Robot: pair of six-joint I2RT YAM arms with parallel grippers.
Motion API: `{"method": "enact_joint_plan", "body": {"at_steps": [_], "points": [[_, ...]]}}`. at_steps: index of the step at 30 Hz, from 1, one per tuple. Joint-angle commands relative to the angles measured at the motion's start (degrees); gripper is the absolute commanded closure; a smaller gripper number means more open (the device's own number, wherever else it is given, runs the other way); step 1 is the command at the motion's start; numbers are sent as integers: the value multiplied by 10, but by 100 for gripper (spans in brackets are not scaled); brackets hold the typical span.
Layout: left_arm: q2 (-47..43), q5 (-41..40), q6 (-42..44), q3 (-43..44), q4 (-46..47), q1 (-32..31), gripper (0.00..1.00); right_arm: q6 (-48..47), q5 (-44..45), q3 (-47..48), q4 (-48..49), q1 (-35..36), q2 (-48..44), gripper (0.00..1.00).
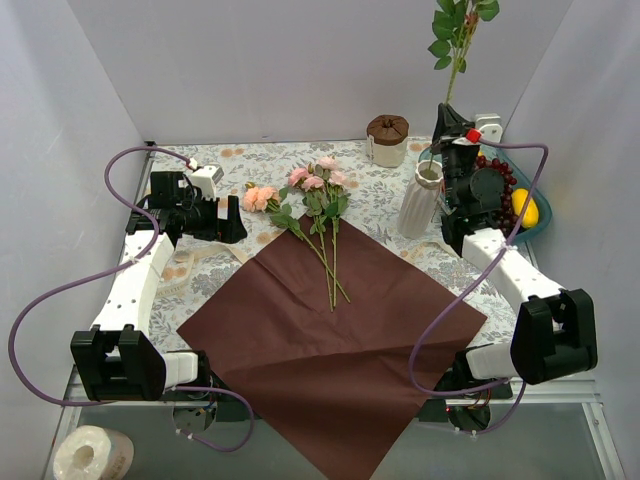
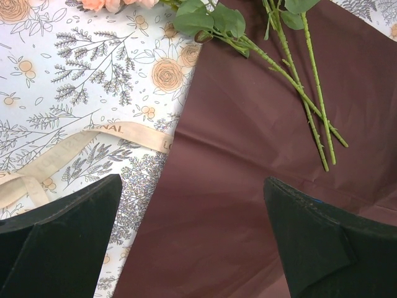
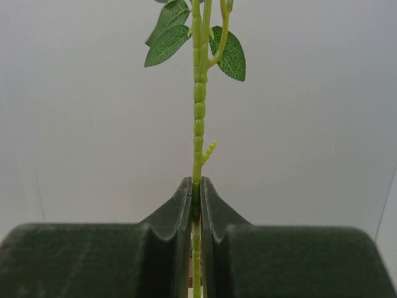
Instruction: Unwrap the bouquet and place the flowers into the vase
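On table centre: maroon paper (image 1: pixel 330 340) opened flat, near corner hanging past the table edge.
flowers (image 1: pixel 318 190): pink and peach roses lying loose at the paper's far corner; heads and leaves on the floral tablecloth (image 1: pixel 370 205), stems crossing on the paper, ends toward the arms.
ribbon (image 2: pixel 93 139): cream, untied, on the cloth left of the paper, one end reaching the paper's edge.
left gripper (image 2: pixel 191 180): fingers spread wide, nothing between them; well above the paper's left edge, just beside the ribbon.
right gripper (image 3: pixel 198 186): raised at far right, fingers pinched nearly together on a green stem.
held stem (image 3: pixel 198 112): upright, leaves above the fingers; top runs out of the overhead view, no bloom visible. Lower end runs down below the gripper into the vase's mouth.
vase (image 1: pixel 418 205): white, ribbed, upright on the cloth right of the paper's far corner, just front-left of the right gripper; stem end inside the mouth.
jar (image 1: pixel 387 140): cream, brown lid, behind the vase, apart from it.
fruit bowl (image 1: pixel 525 205): far right, partly behind the right arm.
paper roll (image 1: pixel 92 455): off the table, near-left corner.
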Motion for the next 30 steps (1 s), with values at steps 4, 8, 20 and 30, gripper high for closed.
{"method": "enact_joint_plan", "body": {"at_steps": [4,8,20,30], "points": [[-16,13,7,25,-1,1,2,-5,65,-11,-127,-3,-77,63],[-21,17,3,33,2,1,2,16,82,-38,-220,1,-126,28],[-35,17,-6,29,5,1,2,1,-84,-2,-397,57,-190,31],[-40,9,-12,29,4,1,2,25,-129,150,-678,172,64,37]]}}
